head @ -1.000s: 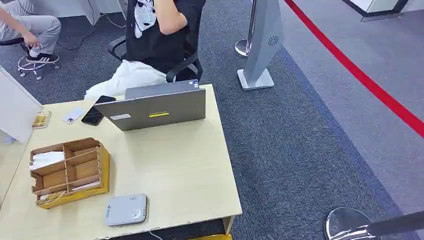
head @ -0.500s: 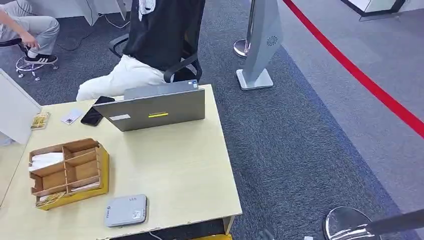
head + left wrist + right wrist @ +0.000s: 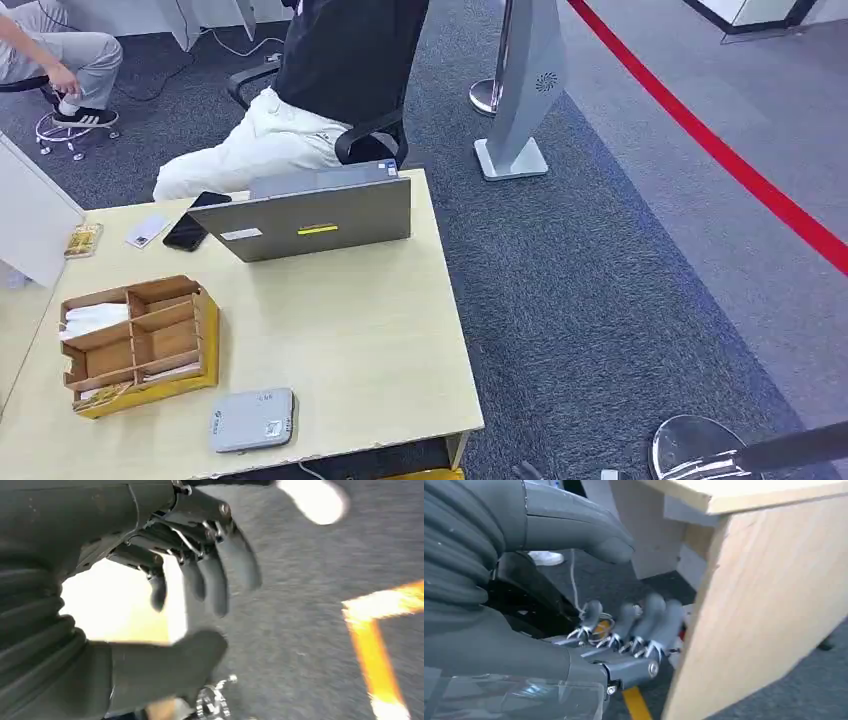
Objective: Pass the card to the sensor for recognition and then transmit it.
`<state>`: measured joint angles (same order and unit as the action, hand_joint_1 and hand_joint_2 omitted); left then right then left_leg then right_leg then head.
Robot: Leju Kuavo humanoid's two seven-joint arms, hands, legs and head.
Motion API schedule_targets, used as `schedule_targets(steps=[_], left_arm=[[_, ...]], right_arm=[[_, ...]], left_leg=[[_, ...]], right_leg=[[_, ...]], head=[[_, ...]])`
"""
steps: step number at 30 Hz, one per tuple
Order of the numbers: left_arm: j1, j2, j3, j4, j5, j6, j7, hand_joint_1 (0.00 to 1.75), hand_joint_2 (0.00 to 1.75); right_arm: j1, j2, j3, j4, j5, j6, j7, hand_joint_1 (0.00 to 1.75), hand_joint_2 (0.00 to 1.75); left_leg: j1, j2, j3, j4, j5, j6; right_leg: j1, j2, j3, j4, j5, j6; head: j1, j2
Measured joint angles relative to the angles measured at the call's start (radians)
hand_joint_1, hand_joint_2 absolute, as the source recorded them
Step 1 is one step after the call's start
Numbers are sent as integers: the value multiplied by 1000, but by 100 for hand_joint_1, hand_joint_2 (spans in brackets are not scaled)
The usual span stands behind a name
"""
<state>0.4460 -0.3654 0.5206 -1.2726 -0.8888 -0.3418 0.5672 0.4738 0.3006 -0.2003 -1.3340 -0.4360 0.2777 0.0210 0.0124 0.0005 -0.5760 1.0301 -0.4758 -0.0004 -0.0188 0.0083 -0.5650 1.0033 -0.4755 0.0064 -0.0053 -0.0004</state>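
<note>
— Wood was all I had in front of me: the table [image 3: 380, 340], with the divided box [image 3: 140, 343] at nine o'clock, the grey reader [image 3: 252, 421] at six, the laptop [image 3: 315, 215] at twelve.

— And your hands?

— Both hung below the tabletop. My left hand [image 3: 165, 580] was over the carpet, fingers [image 3: 215, 575] spread from the thumb, nothing in it. My right hand [image 3: 624, 640] sat close beside the table's side panel [image 3: 764, 615], fingers loosely curved, apart from the thumb, also holding nothing.

— Where was the card?

— I judged it was among the pale slips in the box; a small card [image 3: 146, 230] also lay at eleven o'clock beside a phone [image 3: 192, 222]. I couldn't tell which was meant.

— What could have gone wrong?

— Raising my right hand straight up might have struck the table edge. Reaching across, I could have knocked the box or picked the wrong slip. A person [image 3: 320, 90] sat just behind the laptop, too.
</note>
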Motion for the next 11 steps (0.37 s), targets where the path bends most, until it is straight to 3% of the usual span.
schedule_targets(steps=[11], left_arm=[[-36,69,-137,127,190,67,-126,0,175]], right_arm=[[-68,-22,6,185,95,-61,-2,0,175]], left_leg=[[0,0,0,0,0,0]], right_leg=[[0,0,0,0,0,0]], head=[[1,0]])
